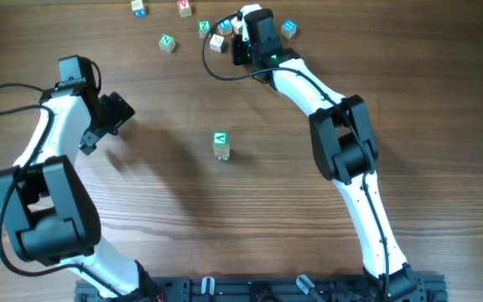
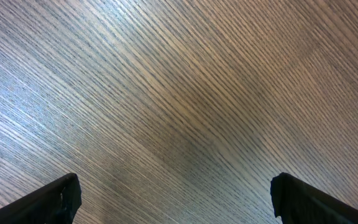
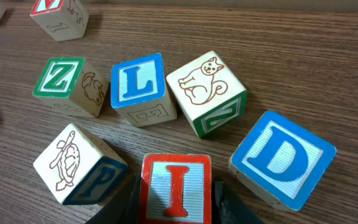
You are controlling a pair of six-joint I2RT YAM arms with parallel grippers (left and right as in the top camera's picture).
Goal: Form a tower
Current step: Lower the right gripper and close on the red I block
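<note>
- The tower (image 1: pixel 220 144) stood near the middle of the tabletop (image 1: pixel 392 101), a narrow column with a green V face on top, well apart from both arms.
- The left gripper (image 2: pixel 176 202) hung over bare wood toward the left edge, its fingers spread wide with nothing between them.
- The right gripper (image 3: pixel 176 210) was at the far edge among the loose cubes, its fingers pressed against the left and right sides of the red I cube (image 3: pixel 176 180), which they held.
- Whether that cube was off the wood could not be told.
- Just right of it sat the blue D cube (image 3: pixel 281 155), tilted toward the corner of the view.
- Just left lay the turtle cube (image 3: pixel 73 165), with a blue P on its side face.
- Beyond these stood a row of three: the green Z cube (image 3: pixel 61 78), the blue L cube (image 3: pixel 138 84) and the cat cube (image 3: pixel 207 87), close beside one another.
- Further cubes lay scattered along the far edge, left of this cluster.
</note>
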